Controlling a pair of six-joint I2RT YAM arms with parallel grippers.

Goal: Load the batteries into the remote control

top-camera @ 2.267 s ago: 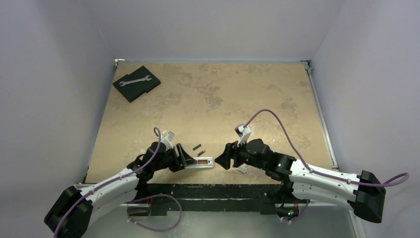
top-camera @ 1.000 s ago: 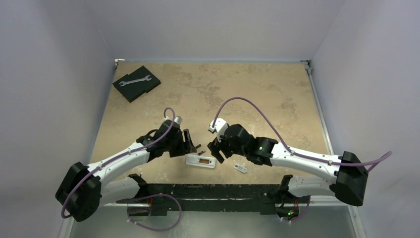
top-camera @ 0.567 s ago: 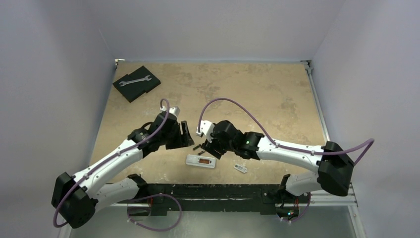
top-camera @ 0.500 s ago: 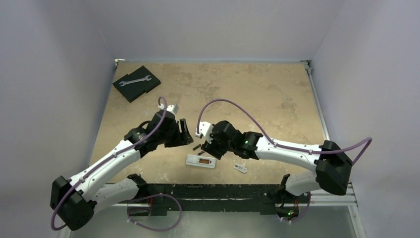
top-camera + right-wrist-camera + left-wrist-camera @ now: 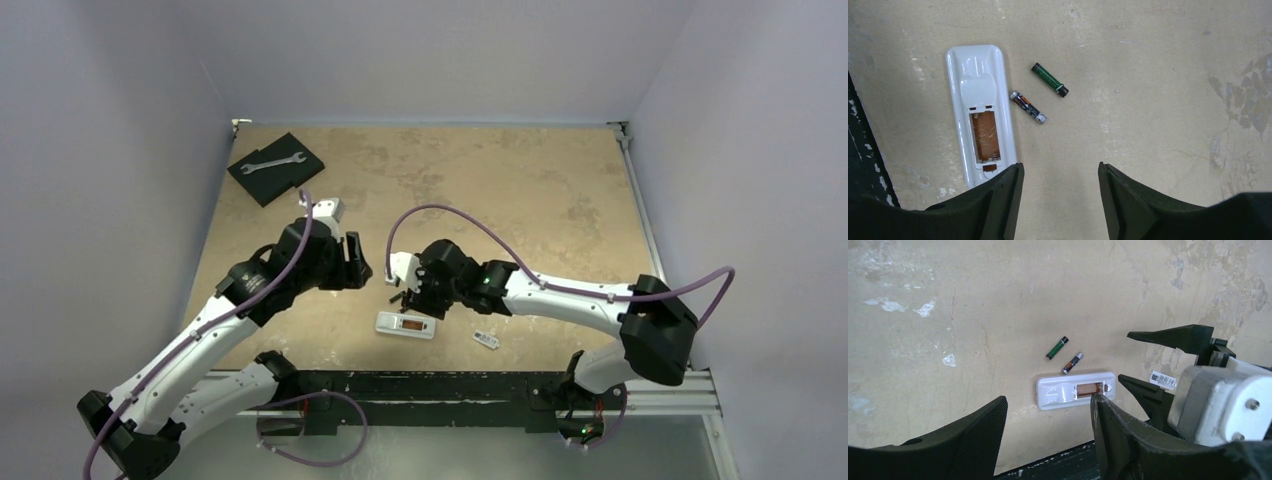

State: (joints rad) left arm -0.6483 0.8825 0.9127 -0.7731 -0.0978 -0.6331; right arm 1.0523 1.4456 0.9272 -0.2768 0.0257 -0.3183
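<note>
Once let go by left end effector [image 5: 1048, 399], now drawn back, spread and empty: remote control [image 5: 405, 325] flat on worktop [image 5: 500, 190], orange bay up; batteries [image 5: 1049, 79] just beside, below right end effector [image 5: 1059, 167], likewise unclenched, empty; loading not begun.

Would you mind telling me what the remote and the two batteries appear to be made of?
Remote: likely glossy white plastic, from its soft highlights. Green battery and orange-black battery: probably metal cells in shiny printed wrap; one shows a silvery end.
</note>
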